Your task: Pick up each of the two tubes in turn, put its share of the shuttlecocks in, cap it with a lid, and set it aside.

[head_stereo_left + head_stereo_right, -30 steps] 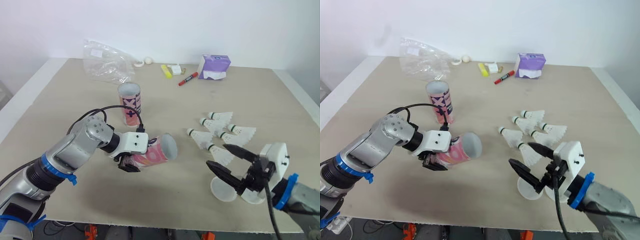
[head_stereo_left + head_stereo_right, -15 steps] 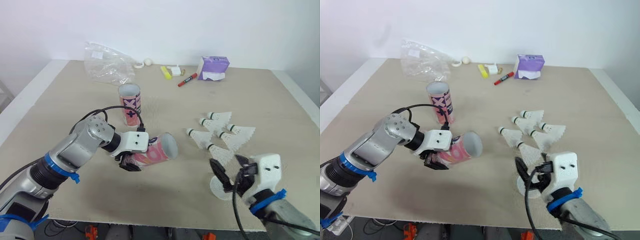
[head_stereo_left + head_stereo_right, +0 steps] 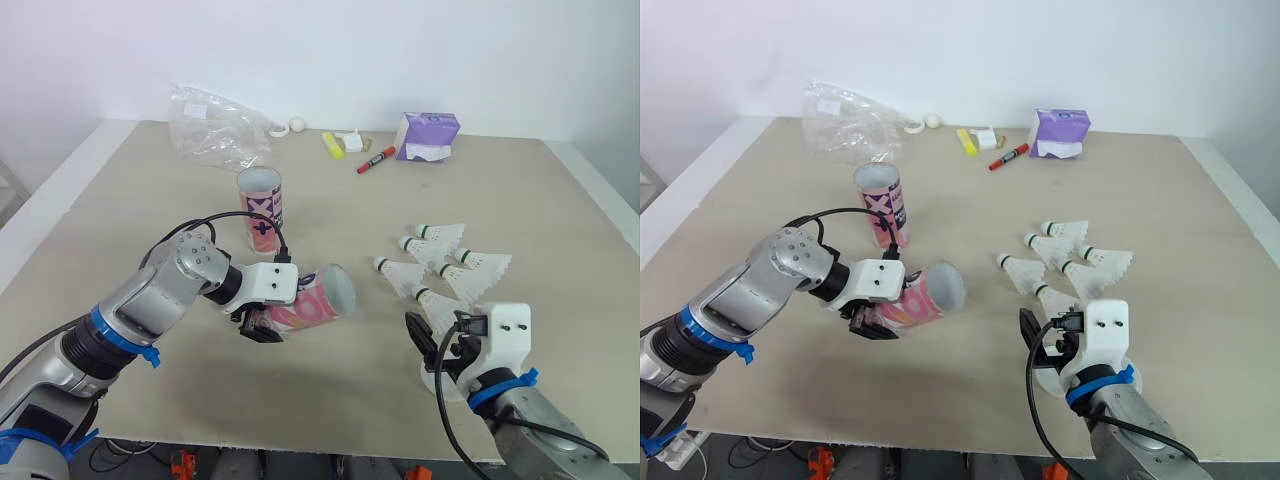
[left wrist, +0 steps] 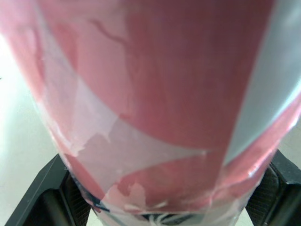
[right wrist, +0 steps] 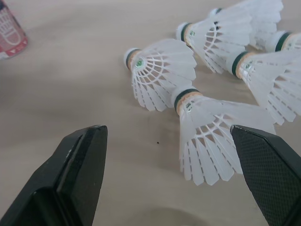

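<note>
My left gripper (image 3: pixel 262 325) is shut on a pink tube (image 3: pixel 310 305), held tilted just above the table with its open mouth toward the shuttlecocks. In the left wrist view the tube (image 4: pixel 155 94) sits between both fingers. The second pink tube (image 3: pixel 260 208) stands upright behind it. Several white shuttlecocks (image 3: pixel 445 268) lie at the right. My right gripper (image 5: pixel 167 134) is open at the near right, its fingers either side of the nearest shuttlecock (image 5: pixel 207 136) without touching it. A white lid (image 3: pixel 428 380) peeks out beneath that gripper.
A crumpled plastic bag (image 3: pixel 212 125), a yellow highlighter (image 3: pixel 332 143), a red marker (image 3: pixel 376 159) and a purple tissue pack (image 3: pixel 428 135) lie along the far edge. The table's front edge runs just below both arms.
My right gripper has swung round from pointing left over the lids to pointing away at the nearest shuttlecock. The left gripper and its tube have stayed put.
</note>
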You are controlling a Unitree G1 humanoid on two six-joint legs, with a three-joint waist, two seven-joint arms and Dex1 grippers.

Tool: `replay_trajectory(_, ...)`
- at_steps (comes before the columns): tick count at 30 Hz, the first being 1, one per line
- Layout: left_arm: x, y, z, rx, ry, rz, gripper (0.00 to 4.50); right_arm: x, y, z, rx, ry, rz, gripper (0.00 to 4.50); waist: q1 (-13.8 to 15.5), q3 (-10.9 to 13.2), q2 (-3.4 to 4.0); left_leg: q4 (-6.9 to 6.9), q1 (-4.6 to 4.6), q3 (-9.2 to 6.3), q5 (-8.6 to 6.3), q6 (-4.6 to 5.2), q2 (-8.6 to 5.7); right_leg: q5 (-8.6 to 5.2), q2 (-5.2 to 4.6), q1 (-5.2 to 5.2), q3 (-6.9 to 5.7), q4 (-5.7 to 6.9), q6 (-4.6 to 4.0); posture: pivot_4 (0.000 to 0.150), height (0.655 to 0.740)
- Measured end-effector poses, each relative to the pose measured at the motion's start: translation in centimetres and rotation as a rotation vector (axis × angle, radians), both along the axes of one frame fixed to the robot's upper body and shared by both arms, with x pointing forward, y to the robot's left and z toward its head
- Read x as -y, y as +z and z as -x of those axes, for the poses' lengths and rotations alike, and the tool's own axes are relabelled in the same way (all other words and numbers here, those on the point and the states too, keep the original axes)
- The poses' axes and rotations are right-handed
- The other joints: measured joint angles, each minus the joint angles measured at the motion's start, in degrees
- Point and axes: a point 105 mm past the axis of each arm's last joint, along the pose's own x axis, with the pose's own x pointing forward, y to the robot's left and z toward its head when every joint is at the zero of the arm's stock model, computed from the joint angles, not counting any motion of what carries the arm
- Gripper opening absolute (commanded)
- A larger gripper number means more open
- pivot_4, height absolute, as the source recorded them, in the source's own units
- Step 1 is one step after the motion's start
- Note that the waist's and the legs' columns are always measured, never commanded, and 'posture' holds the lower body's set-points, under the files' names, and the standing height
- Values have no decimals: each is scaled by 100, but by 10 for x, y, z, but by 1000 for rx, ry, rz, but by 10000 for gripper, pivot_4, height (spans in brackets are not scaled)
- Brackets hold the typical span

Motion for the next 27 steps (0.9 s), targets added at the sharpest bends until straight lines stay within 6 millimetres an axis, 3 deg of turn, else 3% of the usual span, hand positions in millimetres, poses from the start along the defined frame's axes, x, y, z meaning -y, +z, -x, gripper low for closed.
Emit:
replay_trajectory(12,1,0,2,3,7,3,38285,4,-10,-18,-21,-27,-49,45000,1,1,1,-3,-3,-2,0,0,-1,-5,0,0,0,0,1,1500,7400)
replay_trajectory(15,0,0,2,3,12,5,37914,3,-10,-21,-18,-18,-69,35907,0,1,1,-3,-3,-3,0,0,-1,-6,1,0,0,0,2,1500,7400)
replay_trajectory(22,0,0,2,5,21,13,37914,2,-12,-25,-26,-8,-88,2703,-2,0,1,-3,-3,-3,0,0,-1,-6,0,0,0,0,2,1500,7400)
replay_trajectory(23,0,0,2,5,22,14,37914,1,-12,-26,-25,-4,-90,668,-2,0,1,-3,-3,-3,0,0,-1,-6,1,0,0,0,2,1500,7400)
replay_trajectory(27,0,0,2,5,22,15,37914,1,-13,-27,-27,5,-94,668,-1,1,1,-4,-3,-3,0,0,-1,-7,1,0,0,0,3,1500,7400)
